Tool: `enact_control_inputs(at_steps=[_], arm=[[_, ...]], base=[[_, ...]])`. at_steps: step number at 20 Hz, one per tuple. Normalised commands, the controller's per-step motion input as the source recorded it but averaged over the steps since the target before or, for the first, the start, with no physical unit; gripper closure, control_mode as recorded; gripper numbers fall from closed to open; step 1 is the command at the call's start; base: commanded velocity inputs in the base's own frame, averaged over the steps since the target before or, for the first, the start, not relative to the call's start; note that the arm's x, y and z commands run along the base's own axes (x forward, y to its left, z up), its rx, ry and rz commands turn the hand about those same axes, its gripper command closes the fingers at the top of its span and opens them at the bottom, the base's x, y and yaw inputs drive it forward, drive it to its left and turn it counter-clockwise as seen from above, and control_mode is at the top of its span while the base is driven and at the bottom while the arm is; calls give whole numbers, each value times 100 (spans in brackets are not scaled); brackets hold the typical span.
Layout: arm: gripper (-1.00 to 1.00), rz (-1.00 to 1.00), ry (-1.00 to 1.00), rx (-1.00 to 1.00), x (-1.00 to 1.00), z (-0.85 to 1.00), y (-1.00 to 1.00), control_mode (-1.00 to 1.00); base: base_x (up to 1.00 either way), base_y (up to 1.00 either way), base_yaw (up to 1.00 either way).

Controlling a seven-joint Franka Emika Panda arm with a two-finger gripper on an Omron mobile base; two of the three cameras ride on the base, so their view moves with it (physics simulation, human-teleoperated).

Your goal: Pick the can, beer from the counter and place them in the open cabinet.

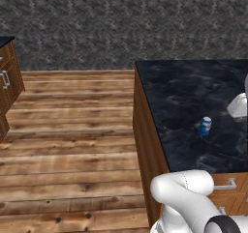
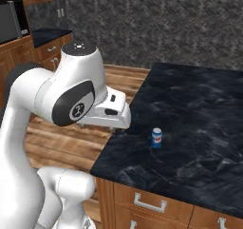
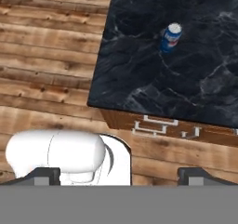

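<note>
**Reaching for the can from a standing start**

On the left lies bare plank floor (image 3: pixel 46 56); the black marble-look worktop (image 3: pixel 153 79) begins at its edge and runs off to the right. The can (image 3: pixel 170 37) stands upright on that worktop, a little in from the left edge and well back from the front edge, with open stone all round it. Nothing else stands near it. In the hand view the claw (image 3: pixel 119 176) has its two dark tips spread wide at the bottom, nothing between them, looking down on the front of the base cabinets with the can well ahead and to the right.

The step in hand, as I judge it, is the approach to the can. To do it well, carry the claw forward and right until the can sits centred between the tips, then come down with the jaws straddling the body below the silver top. The can is light and smooth, so close squarely on its middle; a glancing touch from one tip could tip it.
</note>
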Motion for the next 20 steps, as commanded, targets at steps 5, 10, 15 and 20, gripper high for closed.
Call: enact_control_inputs(at_steps=[5,10,15,20], arm=[[-100,6,0,3,36,-26,-27,-100],[-100,0,4,0,48,-17,-1,-100],[-100,0,1,2,39,-28,-19,-100],[-100,0,0,0,53,-36,-9,-100]], base=[[0,0,0],[0,0,0],[0,0,0],[0,0,0]])
